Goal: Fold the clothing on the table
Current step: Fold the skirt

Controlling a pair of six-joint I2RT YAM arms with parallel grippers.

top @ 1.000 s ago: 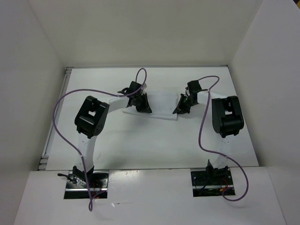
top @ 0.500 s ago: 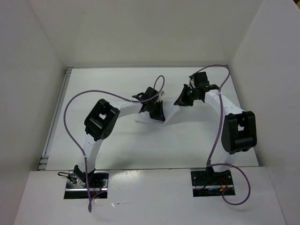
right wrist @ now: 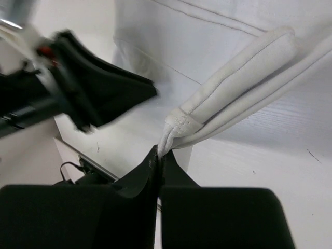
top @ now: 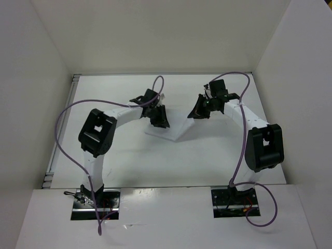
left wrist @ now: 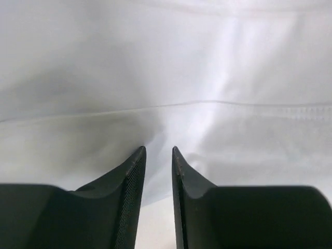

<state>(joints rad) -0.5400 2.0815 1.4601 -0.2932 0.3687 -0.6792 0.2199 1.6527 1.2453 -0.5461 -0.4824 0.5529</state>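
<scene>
Table (top: pixel 129 161), R-wrist view: clothing (right wrist: pixel 236 70) in fingers (right wrist: pixel 136 182)

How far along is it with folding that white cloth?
Partly done, it seems: the clothing lies gathered in layers on the table, not spread flat. In hand: the right gripper pinches a hemmed, doubled-up edge, while the left gripper sits over the fabric with its jaws slightly apart, holding nothing. Left: probably laying that edge down into a neat fold.
</scene>
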